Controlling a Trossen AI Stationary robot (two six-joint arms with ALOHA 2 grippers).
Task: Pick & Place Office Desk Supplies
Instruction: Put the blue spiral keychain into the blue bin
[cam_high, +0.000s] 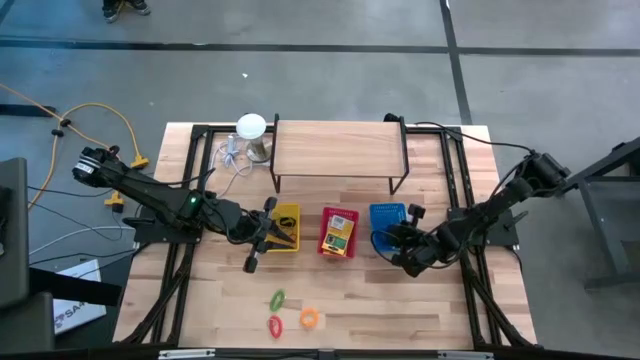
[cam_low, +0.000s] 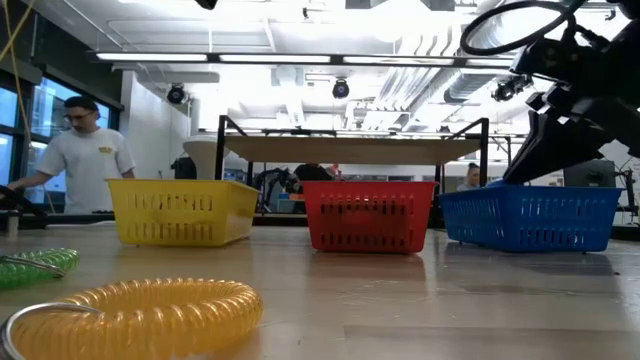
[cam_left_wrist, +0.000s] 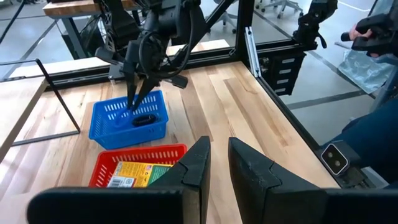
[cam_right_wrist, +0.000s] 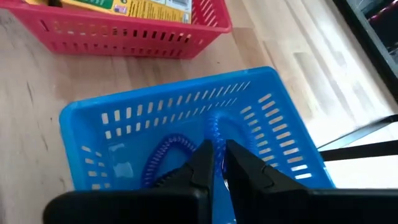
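Wooden bench (cam_high: 400, 310) on a grey floor, with a low shelf (cam_high: 340, 150) across its far side and a white round-topped lamp-like thing (cam_high: 251, 127) with a cable at the shelf's far-left corner. Beyond the bench, a bright workshop, with a person (cam_low: 85, 150) in a pale shirt at far left.

Across mid-bench, left to right: yellow basket (cam_high: 291, 210), red basket (cam_high: 340, 210), blue basket (cam_high: 388, 212). In the red basket, a yellow-and-green card box (cam_high: 338, 238). In the blue basket, a blue coiled band (cam_right_wrist: 165, 155). Near the front edge, loose on the wood: green ring (cam_high: 277, 298), red ring (cam_high: 275, 325), orange ring (cam_high: 309, 318), close together and well apart from the baskets.

Left arm (cam_high: 150, 195) reaching in from the left, with the left jaws over the yellow basket's left edge, slightly apart, nothing between them.

Right arm (cam_high: 500, 205) reaching in from the right, with the right jaws pointing down into the blue basket at the blue coil, drawn together. They appear to be pinching the coil.
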